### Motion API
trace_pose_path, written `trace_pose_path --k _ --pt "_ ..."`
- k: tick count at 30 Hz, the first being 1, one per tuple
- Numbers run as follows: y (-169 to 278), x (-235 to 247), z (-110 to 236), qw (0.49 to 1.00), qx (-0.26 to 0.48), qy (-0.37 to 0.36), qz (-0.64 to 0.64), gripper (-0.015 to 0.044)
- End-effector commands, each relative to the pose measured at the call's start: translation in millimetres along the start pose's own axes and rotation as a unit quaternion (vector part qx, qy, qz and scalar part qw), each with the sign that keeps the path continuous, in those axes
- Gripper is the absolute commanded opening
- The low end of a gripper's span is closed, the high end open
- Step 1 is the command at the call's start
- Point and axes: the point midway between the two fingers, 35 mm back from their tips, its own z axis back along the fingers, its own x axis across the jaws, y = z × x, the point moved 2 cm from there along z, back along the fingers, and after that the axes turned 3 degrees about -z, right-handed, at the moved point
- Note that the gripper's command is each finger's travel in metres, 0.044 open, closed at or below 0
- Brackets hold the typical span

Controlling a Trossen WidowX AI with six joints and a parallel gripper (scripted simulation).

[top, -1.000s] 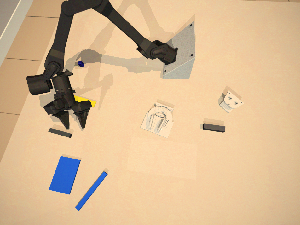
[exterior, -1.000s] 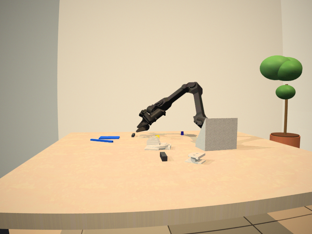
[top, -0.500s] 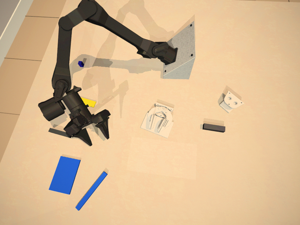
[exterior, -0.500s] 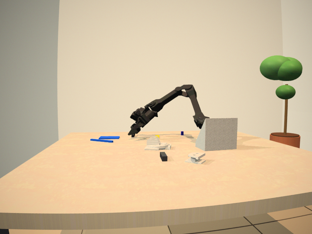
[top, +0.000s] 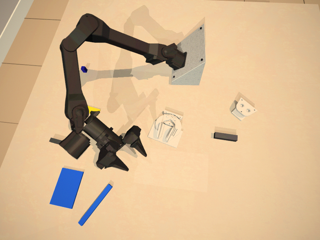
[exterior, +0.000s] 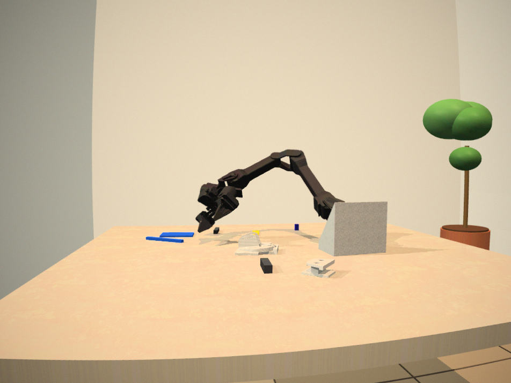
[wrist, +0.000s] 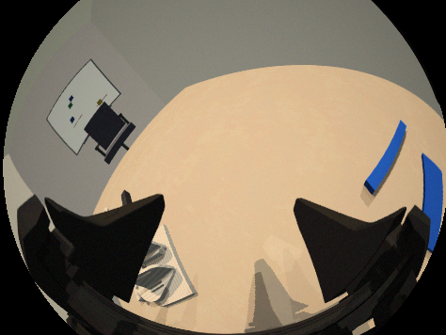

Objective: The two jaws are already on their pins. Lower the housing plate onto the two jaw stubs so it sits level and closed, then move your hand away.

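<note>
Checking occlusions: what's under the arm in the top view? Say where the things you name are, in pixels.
A yellow strip (top: 93,109) and a dark bar (top: 54,140) show partly, the rest covered; what else lies there is hidden.

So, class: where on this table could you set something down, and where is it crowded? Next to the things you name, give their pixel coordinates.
Bare patches: between the white jaw assembly (top: 168,129) (exterior: 252,249) and the blue bar (top: 94,204) (exterior: 164,239); also nearer the exterior camera than the black block (top: 225,136) (exterior: 266,265). Crowded: around the open hand (top: 137,163), with the blue plate (top: 66,188) (exterior: 177,234) close by.
</note>
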Motion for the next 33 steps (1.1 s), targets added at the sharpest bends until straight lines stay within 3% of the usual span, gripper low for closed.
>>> trace_pose_path --k 1,17,33 --pt "-8 25 -25 0.998 0.035 -0.031 0.038 0.044" --pt "-17 139 -100 0.955 0.16 -0.136 0.21 0.044" --pt "5 255 -145 0.855 0.275 -0.197 0.394 0.044"
